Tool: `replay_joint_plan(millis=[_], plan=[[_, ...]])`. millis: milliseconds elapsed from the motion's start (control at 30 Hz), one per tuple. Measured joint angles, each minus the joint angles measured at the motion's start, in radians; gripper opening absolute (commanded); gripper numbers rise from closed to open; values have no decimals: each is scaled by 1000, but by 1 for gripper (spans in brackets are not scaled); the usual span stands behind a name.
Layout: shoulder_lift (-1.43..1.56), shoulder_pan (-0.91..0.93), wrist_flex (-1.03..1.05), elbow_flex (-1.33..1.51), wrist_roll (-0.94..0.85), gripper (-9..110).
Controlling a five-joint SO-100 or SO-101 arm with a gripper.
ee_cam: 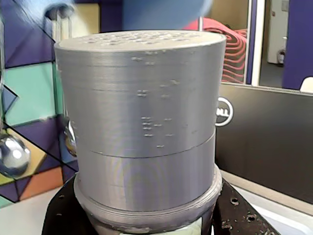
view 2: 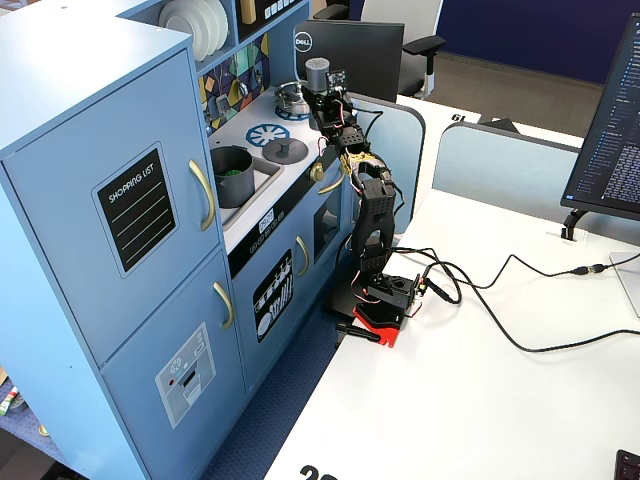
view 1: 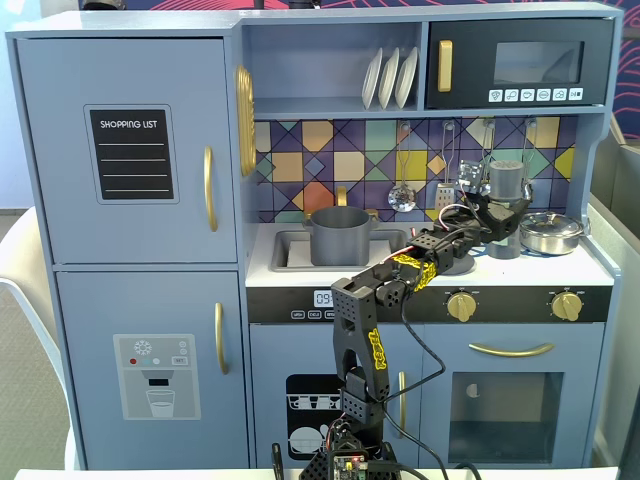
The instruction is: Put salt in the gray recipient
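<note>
the gripper point(view 1: 507, 222) pinches the salt point(view 1: 506, 181) upright over the stove; carry it level and left until it hangs above the gray pot point(view 1: 340, 235), then tip.

Gripper point(view 1: 506, 222) holding salt point(view 1: 507, 180) over stovetop. Utensils point(view 1: 445, 165) hang close behind it, silver pot point(view 1: 551, 232) just right, flat lid point(view 2: 285, 150) below-left. Leftward path to gray pot point(view 1: 340, 234) in sink looks open above counter.

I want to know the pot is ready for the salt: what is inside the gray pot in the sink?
In a fixed view, green bits show inside the gray pot. Its wall hides most of the bottom. In the other fixed view, its inside is hidden.
</note>
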Motion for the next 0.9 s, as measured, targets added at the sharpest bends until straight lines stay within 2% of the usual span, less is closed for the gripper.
replay_joint_plan(millis=[900], plan=[[-147, -23, -115, 8, -12, 1]])
